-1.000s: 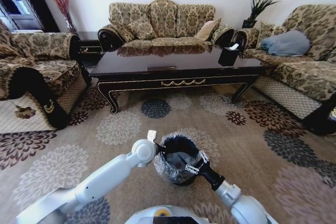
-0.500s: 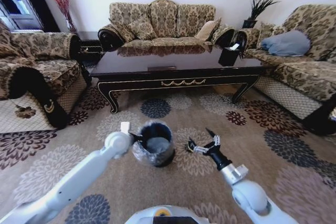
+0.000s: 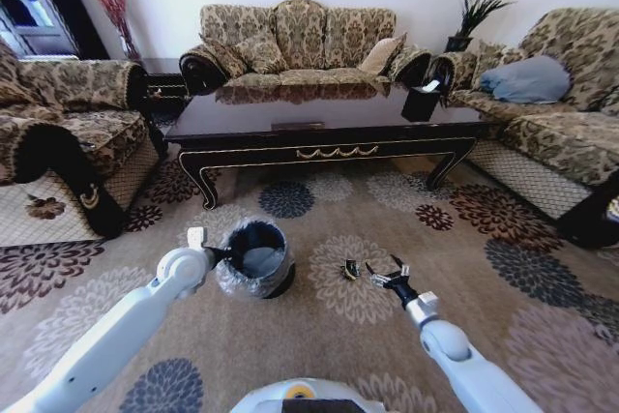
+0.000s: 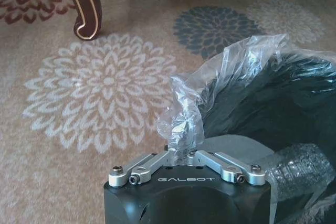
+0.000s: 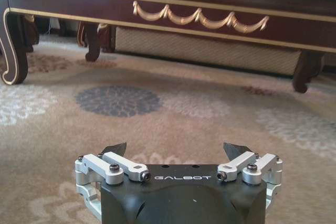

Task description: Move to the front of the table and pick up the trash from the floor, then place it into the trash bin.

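The trash bin (image 3: 253, 258), a small black bucket lined with a crinkled clear bag, stands on the carpet in front of the table (image 3: 329, 152). My left gripper (image 3: 211, 252) is shut on its rim and liner on the bin's left side. In the left wrist view the left gripper (image 4: 181, 153) pinches the bag at the trash bin (image 4: 262, 108), with a pale lump and a ribbed clear bottle (image 4: 299, 166) inside. A tiny dark wrapper (image 3: 350, 269) lies on the carpet. My right gripper (image 3: 387, 276) hangs open just right of it. The right wrist view has the right gripper (image 5: 176, 150) facing the table (image 5: 199, 17).
Patterned sofas stand on the left (image 3: 68, 142), behind the table (image 3: 300, 41) and on the right (image 3: 561, 123). A black tissue holder (image 3: 421, 102) sits on the table's right end. A curved table leg (image 4: 86, 3) is beyond the bin. Open carpet lies around both arms.
My left arm has carried the bin leftward and farther out from me. My right gripper has left the bin, swung right and dropped toward the carpet beside the wrapper.
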Tool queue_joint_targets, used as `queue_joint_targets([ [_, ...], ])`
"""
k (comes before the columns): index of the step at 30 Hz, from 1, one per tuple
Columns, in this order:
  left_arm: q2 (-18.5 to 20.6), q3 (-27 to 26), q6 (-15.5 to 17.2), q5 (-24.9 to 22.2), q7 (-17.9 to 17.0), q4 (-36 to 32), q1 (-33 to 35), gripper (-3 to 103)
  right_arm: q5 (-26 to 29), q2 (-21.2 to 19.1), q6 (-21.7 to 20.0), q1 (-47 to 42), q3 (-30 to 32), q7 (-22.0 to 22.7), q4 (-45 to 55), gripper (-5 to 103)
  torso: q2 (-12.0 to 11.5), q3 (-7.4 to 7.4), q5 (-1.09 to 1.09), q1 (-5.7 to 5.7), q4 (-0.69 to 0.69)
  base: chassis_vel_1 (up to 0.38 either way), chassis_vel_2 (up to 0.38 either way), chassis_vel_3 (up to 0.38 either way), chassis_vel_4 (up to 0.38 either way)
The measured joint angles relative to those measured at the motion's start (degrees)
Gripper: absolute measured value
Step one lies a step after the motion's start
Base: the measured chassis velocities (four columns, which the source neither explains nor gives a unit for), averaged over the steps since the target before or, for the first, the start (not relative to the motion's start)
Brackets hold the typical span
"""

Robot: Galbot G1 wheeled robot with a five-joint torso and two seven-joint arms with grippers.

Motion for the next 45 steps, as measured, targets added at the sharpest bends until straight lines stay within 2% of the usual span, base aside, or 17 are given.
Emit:
queue_joint_targets([
  [3,0.1,-0.5,-0.2,0.0,-1.1,-0.8,1.1,2,0.0,2.0,-0.1,6.5,-4.6,-0.5,-6.8,100,0.0,-0.01,0.01,0.00,-0.03,0.000,0.000,0.000,0.000],
  [9,0.6,-0.8,-0.3,-1.1,-2.2,-1.9,1.8,2,-0.5,5.0,0.1,11.2,-7.5,-1.1,-15.0,100,0.0,-0.01,0.01,0.00,-0.02,0.000,0.000,0.000,0.000],
  [15,0.7,-1.0,-0.3,-2.5,-2.8,-2.2,1.9,2,-0.5,6.8,0.8,12.7,-8.0,-1.7,-21.1,100,0.0,-0.01,0.01,0.00,-0.05,0.000,0.000,0.000,0.000],
  [21,0.6,-0.8,-0.3,-3.5,-3.6,-2.4,1.6,2,2.0,8.9,1.5,15.4,-8.4,-2.6,-27.4,100,0.0,-0.01,0.01,0.00,-0.04,0.000,0.000,0.000,0.000],
  [28,0.0,-0.8,-0.3,-3.4,-3.6,-1.5,1.7,2,1.1,12.4,1.9,18.5,-10.0,-2.8,-31.7,101,0.0,-0.01,0.01,0.00,-0.03,0.000,0.000,0.000,0.000],
  [29,0.0,-0.8,-0.3,-3.4,-3.6,-1.5,1.7,2,1.0,13.0,2.0,19.0,-10.0,-2.8,-32.7,97,0.0,-0.01,0.01,0.00,-0.03,0.000,0.000,0.000,0.000],
  [30,0.0,-0.9,-0.3,-3.4,-3.6,-1.5,1.7,2,1.0,13.4,1.9,19.4,-9.8,-2.8,-33.4,97,0.0,0.00,0.02,0.00,-0.03,0.000,0.000,0.000,0.000],
  [32,0.0,-1.2,-0.3,-3.4,-3.6,-1.6,1.8,2,1.1,13.9,2.0,20.0,-9.5,-2.7,-35.1,87,0.0,0.00,0.02,0.00,-0.02,0.000,0.000,0.000,0.000],
  [33,0.0,-1.2,-0.3,-3.4,-3.6,-1.6,1.8,2,1.1,13.9,2.0,20.0,-9.5,-2.7,-35.1,87,0.0,0.00,0.02,0.00,-0.02,0.000,0.000,0.000,0.000],
  [35,0.1,-1.7,-0.3,-3.4,-3.6,-1.6,2.0,2,1.2,13.9,2.3,20.4,-9.3,-2.9,-36.5,77,0.0,0.00,0.01,0.00,-0.03,0.000,0.000,0.000,0.000],
  [39,0.1,-1.7,-0.3,-3.4,-3.6,-1.6,2.1,2,1.2,13.9,2.3,20.4,-9.3,-2.9,-36.6,77,0.0,-0.01,0.01,0.00,-0.03,0.000,0.000,0.000,0.000],
  [40,0.2,-2.0,-0.3,-3.4,-3.6,-1.6,2.3,2,1.4,13.8,2.5,20.7,-9.1,-3.1,-37.3,60,0.0,-0.01,0.01,0.00,-0.03,0.000,0.000,0.000,0.000],
  [41,0.2,-2.1,-0.3,-3.3,-3.6,-1.6,2.4,2,1.4,13.8,2.6,20.7,-9.1,-3.1,-37.4,55,0.0,-0.01,0.01,0.00,-0.02,0.000,0.000,0.000,0.000],
  [42,0.2,-2.1,-0.3,-3.3,-3.6,-1.6,2.4,2,1.4,13.8,2.6,20.7,-9.1,-3.1,-37.4,55,0.0,-0.01,0.01,0.00,-0.02,0.000,0.000,0.000,0.000],
  [45,0.3,-2.6,-0.3,-3.3,-3.6,-1.9,2.7,2,1.2,13.7,3.0,20.2,-8.9,-3.2,-37.6,38,0.0,-0.02,0.02,0.00,-0.03,0.000,0.000,0.000,0.000],
])
